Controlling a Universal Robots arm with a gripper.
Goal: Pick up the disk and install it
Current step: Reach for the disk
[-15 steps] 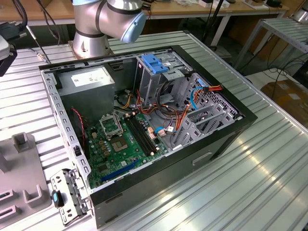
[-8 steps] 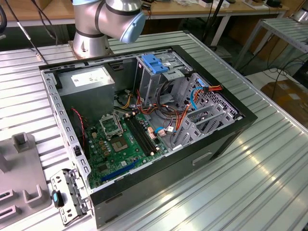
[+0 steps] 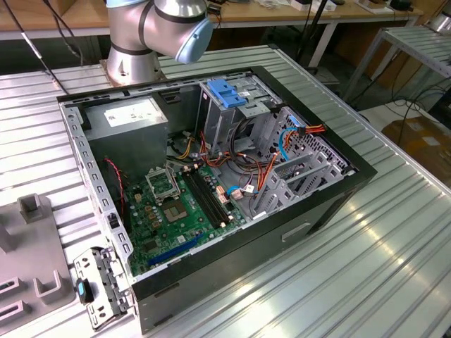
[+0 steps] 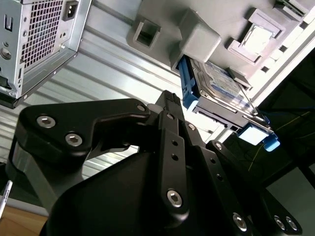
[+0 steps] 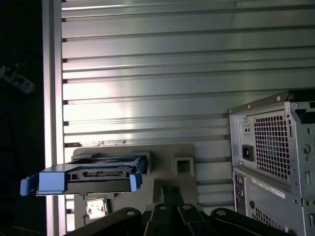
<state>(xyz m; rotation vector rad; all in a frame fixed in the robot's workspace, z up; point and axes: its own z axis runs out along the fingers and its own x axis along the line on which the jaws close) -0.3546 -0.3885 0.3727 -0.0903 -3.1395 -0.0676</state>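
- A ribbed metal counter [image 3: 380,253] fills the exterior view, with wooden desks and loose cables in the room behind it.
- On the counter lies an open black desktop computer case [image 3: 331,204]. It holds a green motherboard [image 3: 176,218], a grey power-supply box with a white sticker [image 3: 134,120], a blue-topped metal drive cage [image 3: 225,95] and a tangle of orange and red cables [image 3: 264,169].
- The silver robot arm [image 3: 155,28] rises from the counter just behind the case.
- A grey plastic fixture block [image 3: 32,246] sits on the counter at the exterior view's left, well apart from the drive cage. A small metal bracket with a blue clip [image 3: 99,282] lies near it, against the case's corner.
- In the second wrist view the black end effector [image 4: 170,98] has its fingers drawn together with nothing between them.
- Beyond it in that view, the flat dark disk with a white label and blue side rails [image 4: 219,81] rests in the grey fixture block [image 4: 197,34], one blue rail just beside a raised grey post. The end effector is apart from the disk.
- The case's perforated rear panel [image 4: 44,34] shows at one corner of that view.
- In the first wrist view the disk [image 5: 91,177] sits on the fixture block [image 5: 167,162] with its connector edge towards the camera and a blue rail at either end.
- There the end effector [image 5: 170,191] hangs near the fixture, touching nothing. The case's rear [image 5: 275,157] stands to one side, apart from the disk.
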